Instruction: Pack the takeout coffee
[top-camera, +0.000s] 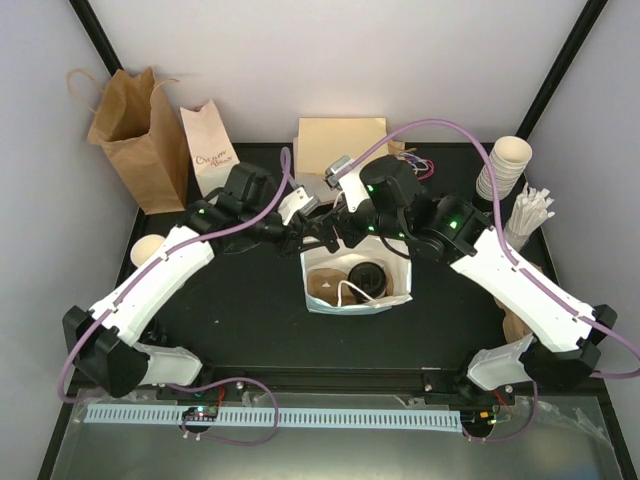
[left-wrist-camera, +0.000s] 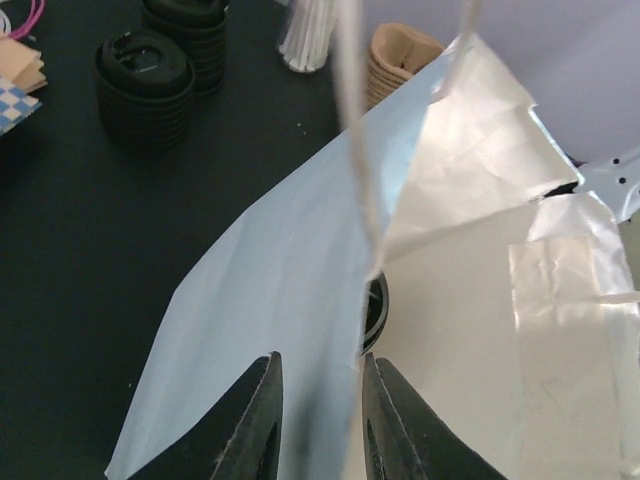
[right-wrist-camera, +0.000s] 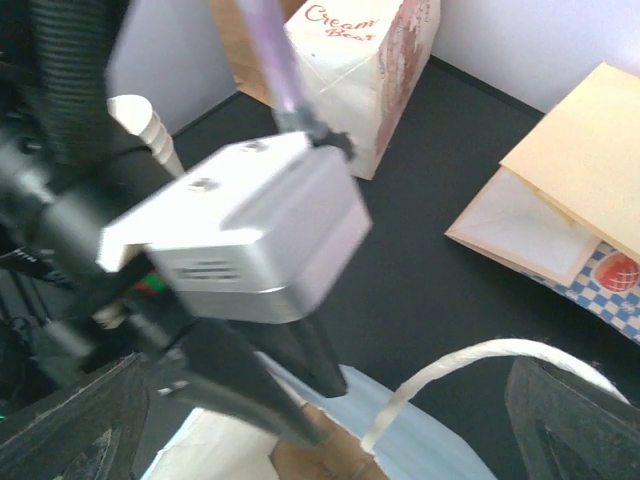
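Observation:
The takeout coffee (top-camera: 368, 278) stands inside an open white paper bag (top-camera: 340, 300) at the table's middle. Only its black lid shows, and in the left wrist view just a sliver of that lid (left-wrist-camera: 375, 305). My left gripper (left-wrist-camera: 320, 362) straddles the bag's back wall at its rim, one finger outside and one inside, with a narrow gap still between the jaws. In the top view it sits at the bag's back edge (top-camera: 322, 232). My right gripper (right-wrist-camera: 320, 420) hovers wide open just above the same edge, over the bag's white handle (right-wrist-camera: 470, 370), holding nothing.
A brown paper bag (top-camera: 135, 135) and a small white printed bag (top-camera: 210, 148) stand at the back left. Tan envelopes (top-camera: 340, 145) lie at the back. Bare cup stacks (top-camera: 503, 165), straws (top-camera: 530, 215) and black lid stacks (left-wrist-camera: 145, 85) fill the right side.

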